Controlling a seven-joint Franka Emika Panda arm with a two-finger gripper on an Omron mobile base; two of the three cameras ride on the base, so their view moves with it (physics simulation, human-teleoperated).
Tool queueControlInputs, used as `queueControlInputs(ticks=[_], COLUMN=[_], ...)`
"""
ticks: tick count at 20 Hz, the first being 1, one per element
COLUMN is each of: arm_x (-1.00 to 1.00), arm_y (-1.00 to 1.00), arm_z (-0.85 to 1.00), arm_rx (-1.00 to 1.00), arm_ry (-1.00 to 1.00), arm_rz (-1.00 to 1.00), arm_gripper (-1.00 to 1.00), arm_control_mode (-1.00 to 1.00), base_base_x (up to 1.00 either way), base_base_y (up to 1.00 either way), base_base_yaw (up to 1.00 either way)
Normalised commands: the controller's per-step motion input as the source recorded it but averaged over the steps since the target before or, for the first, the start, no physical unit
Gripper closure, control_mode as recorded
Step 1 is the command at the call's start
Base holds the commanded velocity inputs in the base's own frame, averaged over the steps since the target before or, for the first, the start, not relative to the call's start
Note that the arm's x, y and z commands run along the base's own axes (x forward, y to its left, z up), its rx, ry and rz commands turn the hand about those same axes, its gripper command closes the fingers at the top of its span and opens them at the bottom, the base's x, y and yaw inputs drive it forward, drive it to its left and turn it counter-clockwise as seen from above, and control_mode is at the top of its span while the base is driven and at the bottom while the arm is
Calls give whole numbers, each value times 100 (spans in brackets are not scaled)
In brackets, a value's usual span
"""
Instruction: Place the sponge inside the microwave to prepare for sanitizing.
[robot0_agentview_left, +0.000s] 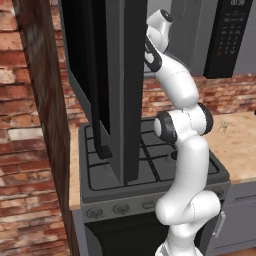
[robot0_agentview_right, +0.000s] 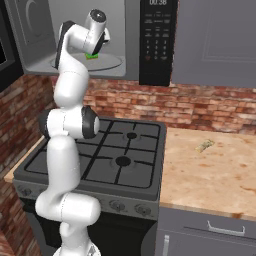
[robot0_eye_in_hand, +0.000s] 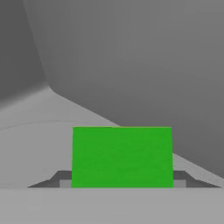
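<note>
The sponge (robot0_eye_in_hand: 122, 155) shows its bright green face and sits between my two dark fingertips, whose pads touch its left and right sides. My gripper (robot0_eye_in_hand: 122, 179) is shut on it. In the right base view the gripper (robot0_agentview_right: 92, 52) reaches into the microwave (robot0_agentview_right: 131, 40), holding the sponge (robot0_agentview_right: 91, 56) just above the round turntable (robot0_agentview_right: 107, 62). The light grey floor and back wall of the cavity lie beyond the sponge in the hand view. The microwave's dark door (robot0_agentview_left: 125, 90) hangs swung wide open.
A black gas stove (robot0_agentview_right: 120, 150) lies below the microwave. The open door (robot0_agentview_left: 107, 100) stands out over its left half. The black keypad panel (robot0_agentview_right: 157, 45) is to the right of the cavity. A tiny pale object (robot0_agentview_right: 205, 145) lies on the tan counter (robot0_agentview_right: 210, 175).
</note>
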Motion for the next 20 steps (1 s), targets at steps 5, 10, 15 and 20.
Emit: queueControlInputs(ticks=[5,10,15,20], arm_x=[0,7,3,0], arm_y=[0,4,3,0], arm_z=[-41,-39,-47,-38], arm_rx=[0,0,0,0], arm_ry=[0,0,0,0], arm_rz=[-1,0,-2,-5], arm_gripper=[100,100,100,100], arm_control_mode=[-100,-100,-100,-100], base_base_x=[0,0,0,0], base_base_y=[0,0,0,0], base_base_yaw=[0,0,0,0])
